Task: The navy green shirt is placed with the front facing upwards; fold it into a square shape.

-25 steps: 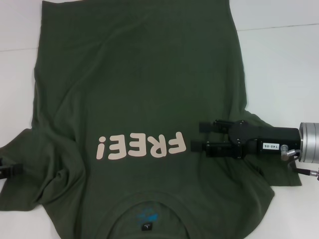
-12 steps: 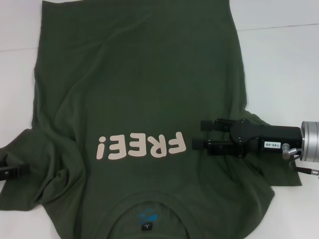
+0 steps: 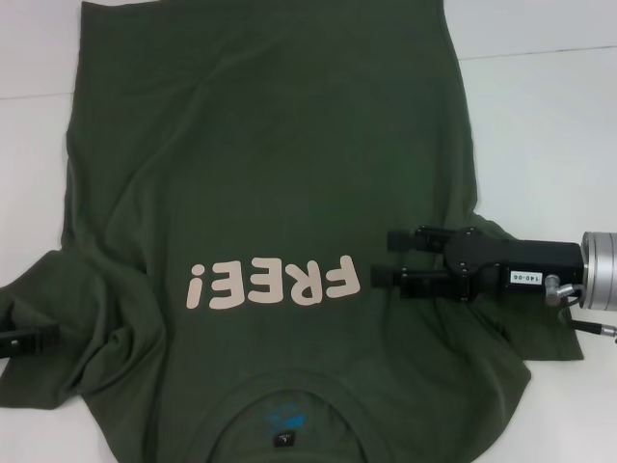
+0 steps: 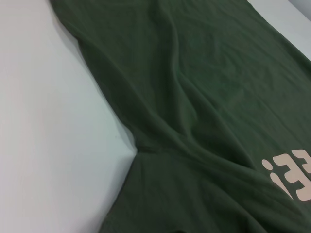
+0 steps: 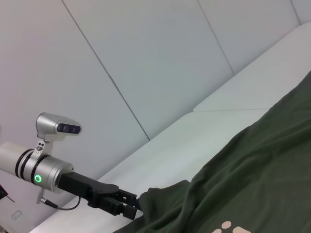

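The left gripper [image 3: 43, 338] sits low at the outer edge of the shirt's [image 3: 270, 183] left sleeve, only its dark tips showing in the head view. In the right wrist view the same gripper [image 5: 131, 208] meets the sleeve hem, its fingers close together at the cloth, but whether they pinch the fabric cannot be told. From this gripper the shirt spreads away to the right across the white bench [image 3: 540, 106], front side up, with the collar at the near edge and the hem far off. The left wrist view shows the creased green body, part of the pale letters and the sleeve seam lying flat on the bench beside it.

The pale "FREE!" letters [image 3: 275, 283] lie on the chest between the two grippers, reading upside down from the head camera and nearer to the right gripper.

The right gripper [image 3: 384, 258] lies level over the shirt's right sleeve and armpit, pointing toward the letters, its tips just beside the "F". Its two fingers are spread apart, one farther and one nearer, with green cloth visible between them and nothing held. Most of the shirt lies to the left of this gripper; the sleeve lies under and behind it.
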Tool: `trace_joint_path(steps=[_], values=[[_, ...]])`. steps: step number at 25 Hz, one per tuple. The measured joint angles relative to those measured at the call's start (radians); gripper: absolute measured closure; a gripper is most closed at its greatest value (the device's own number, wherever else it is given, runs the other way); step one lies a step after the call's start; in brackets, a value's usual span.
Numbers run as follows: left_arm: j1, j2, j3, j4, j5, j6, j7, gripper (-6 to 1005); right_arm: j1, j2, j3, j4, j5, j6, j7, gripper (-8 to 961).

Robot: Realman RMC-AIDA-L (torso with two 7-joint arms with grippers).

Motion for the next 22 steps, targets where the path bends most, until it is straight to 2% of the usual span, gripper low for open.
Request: trace_joint_path(steps=[22], values=[[-0.003,-0.002,0.000,-0.002,0.001,-0.011,0.011,206,0.005,0.000,0.000,0.000,0.000,0.001,0.001,39]])
